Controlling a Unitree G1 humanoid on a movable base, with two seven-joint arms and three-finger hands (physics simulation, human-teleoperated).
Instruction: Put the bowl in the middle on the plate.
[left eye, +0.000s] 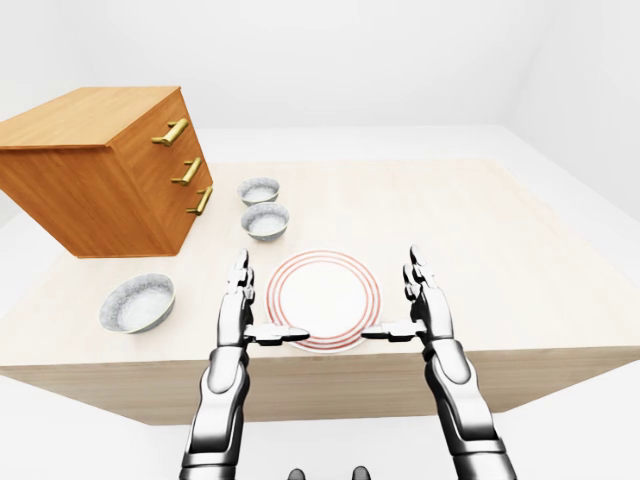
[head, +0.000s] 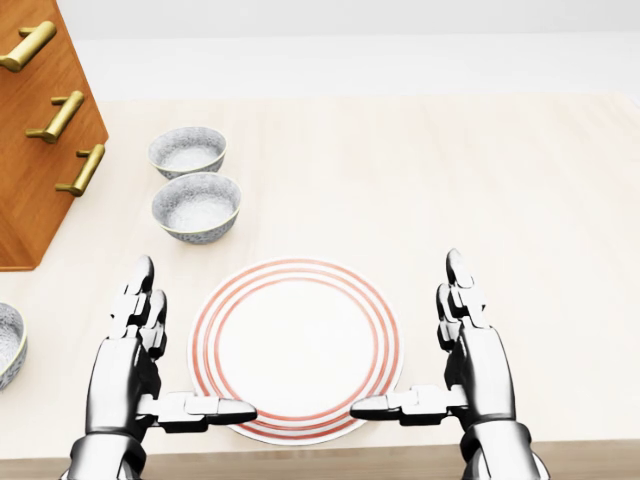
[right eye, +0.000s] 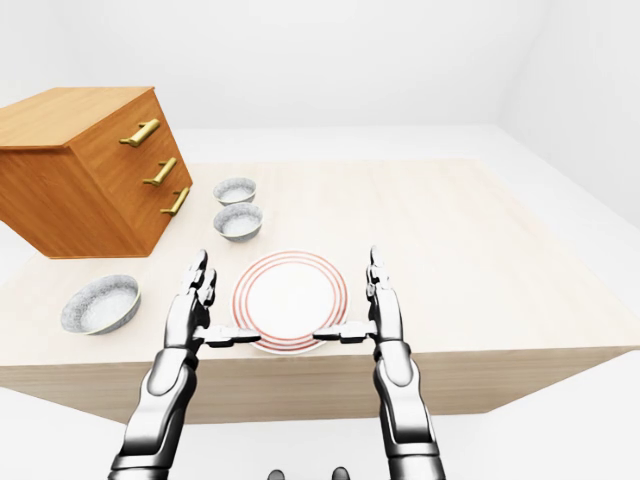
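A white plate (head: 297, 345) with red rings lies on the pale wooden table (head: 520, 200), near its lower edge in the head view. Three grey speckled bowls stand up and to the left of it. The middle bowl (head: 197, 207) sits just above the plate's upper left rim, the farthest bowl (head: 187, 151) is right behind it, and the third bowl (left eye: 137, 303) stands apart at the far left. My left hand (head: 190, 345) and right hand (head: 405, 335) flank the plate, both open and empty, fingers pointing up the view. Their thumbs point inward over the plate's lower rim.
A wooden chest of drawers (left eye: 100, 170) with three brass handles stands on the table's upper left, close to the two upper bowls. The table's near edge (left eye: 330, 352) runs just below my hands. White floor and walls surround the table.
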